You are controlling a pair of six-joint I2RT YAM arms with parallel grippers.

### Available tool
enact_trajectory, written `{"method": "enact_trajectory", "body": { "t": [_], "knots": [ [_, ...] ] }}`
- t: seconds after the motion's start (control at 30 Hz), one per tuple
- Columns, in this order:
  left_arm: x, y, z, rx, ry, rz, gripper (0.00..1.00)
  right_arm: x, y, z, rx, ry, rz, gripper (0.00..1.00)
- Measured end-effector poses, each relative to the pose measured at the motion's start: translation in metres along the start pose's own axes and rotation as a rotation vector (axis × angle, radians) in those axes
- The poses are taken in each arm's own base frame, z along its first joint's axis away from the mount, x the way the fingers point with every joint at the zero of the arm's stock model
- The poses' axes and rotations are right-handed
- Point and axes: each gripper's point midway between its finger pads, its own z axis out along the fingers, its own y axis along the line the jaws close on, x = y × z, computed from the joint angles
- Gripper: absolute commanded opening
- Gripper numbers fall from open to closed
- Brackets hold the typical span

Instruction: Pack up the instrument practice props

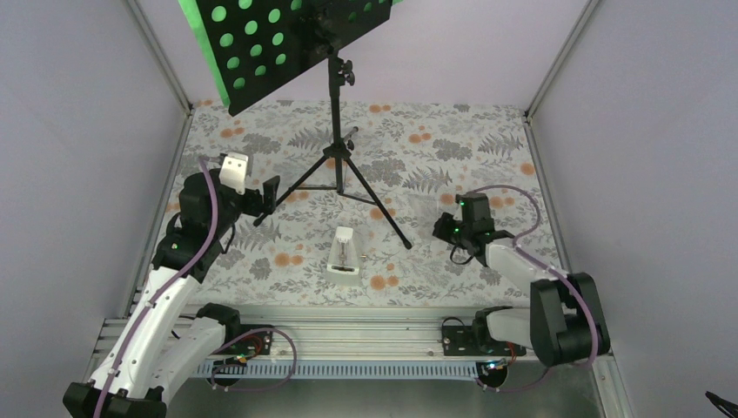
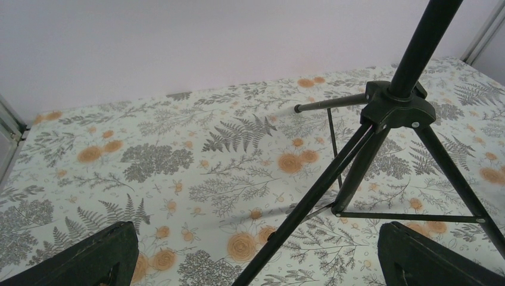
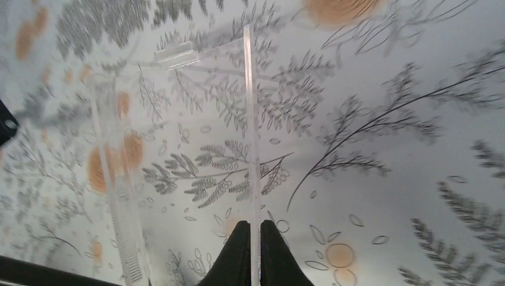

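Observation:
The black tripod music stand (image 1: 335,148) stands at the back middle of the table. Its round-holed desk (image 1: 287,39) tilts at the top, and green pages (image 1: 190,19) show behind it. The white pyramid metronome (image 1: 344,257) stands in front of the stand. My left gripper (image 1: 268,198) is open. In the left wrist view (image 2: 256,256) its jaws stand wide on either side of the stand's left leg (image 2: 315,199) without touching it. My right gripper (image 1: 444,228) is shut on the edge of a clear plastic panel (image 3: 250,119), held low over the table.
The floral table cover (image 1: 452,279) lies between plain walls on three sides. A metal rail (image 1: 365,335) with the arm bases runs along the near edge. The stand's right leg (image 1: 387,222) reaches toward my right gripper.

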Motion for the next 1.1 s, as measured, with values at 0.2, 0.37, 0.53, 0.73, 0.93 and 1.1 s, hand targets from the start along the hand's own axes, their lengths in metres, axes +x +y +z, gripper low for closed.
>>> {"method": "enact_trajectory", "body": {
  "t": [0.2, 0.37, 0.53, 0.73, 0.93, 1.1],
  "knots": [
    [0.001, 0.000, 0.001, 0.000, 0.003, 0.000, 1.00, -0.017, 0.006, -0.029, -0.124, -0.092, 0.071, 0.04],
    [0.005, -0.001, 0.002, 0.008, 0.013, 0.000, 1.00, -0.019, 0.037, -0.049, -0.282, -0.090, 0.048, 0.04],
    [0.006, -0.022, 0.002, 0.129, 0.004, 0.019, 0.96, -0.007, 0.065, -0.061, -0.439, 0.002, 0.023, 0.04],
    [0.008, -0.091, -0.014, 0.497, -0.012, 0.075, 0.92, 0.006, 0.093, -0.083, -0.598, 0.105, -0.031, 0.04],
    [0.023, -0.167, -0.037, 0.815, 0.052, 0.167, 0.89, 0.024, 0.113, -0.103, -0.716, 0.202, -0.071, 0.04],
    [0.031, -0.200, -0.042, 0.897, 0.093, 0.242, 0.85, 0.040, 0.124, -0.111, -0.775, 0.282, -0.084, 0.04]
  ]
}}
